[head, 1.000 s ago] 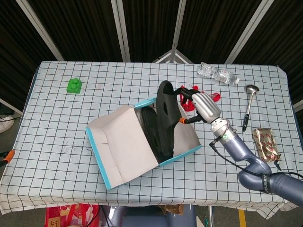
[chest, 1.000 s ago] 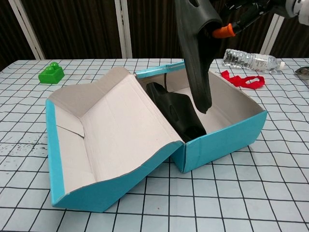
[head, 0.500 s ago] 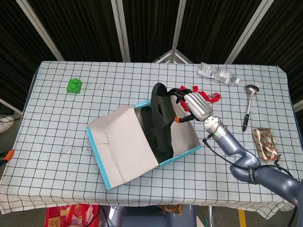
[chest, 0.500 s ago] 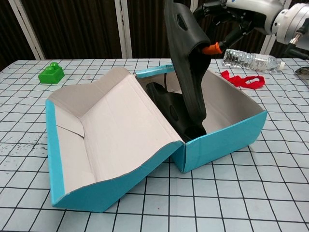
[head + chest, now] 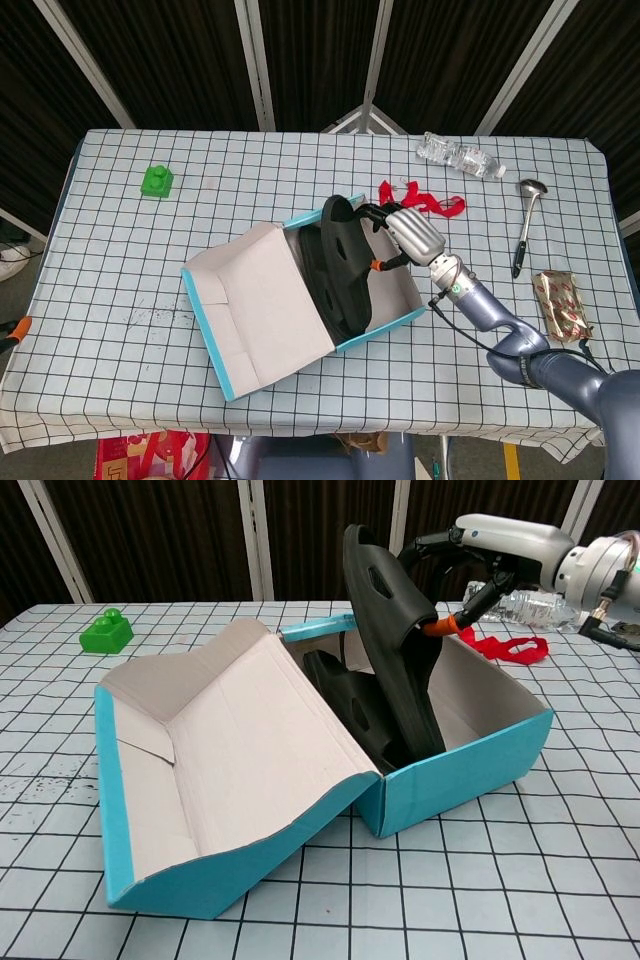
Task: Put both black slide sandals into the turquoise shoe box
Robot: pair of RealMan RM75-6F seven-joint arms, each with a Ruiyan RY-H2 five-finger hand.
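The turquoise shoe box point(image 5: 392, 325) point(image 5: 470, 765) lies open at mid-table, its lid point(image 5: 262, 305) point(image 5: 215, 755) folded out to the left. One black sandal point(image 5: 312, 262) point(image 5: 350, 705) lies inside along the lid side. The second black sandal point(image 5: 345, 265) point(image 5: 395, 655) stands on end in the box, heel end down, leaning over the first. My right hand point(image 5: 408, 232) point(image 5: 490, 555) grips its upper part from the right. My left hand just shows at the left edge of the head view.
A red strap point(image 5: 425, 200) point(image 5: 505, 645) lies just behind the box. A clear water bottle point(image 5: 460, 157) point(image 5: 525, 605), a ladle point(image 5: 525, 225) and a snack packet point(image 5: 562, 305) are to the right. A green toy block point(image 5: 157, 181) point(image 5: 107, 632) sits far left.
My right hand has come down with the second sandal. Its lower end has gone from hanging above the box to standing inside it.
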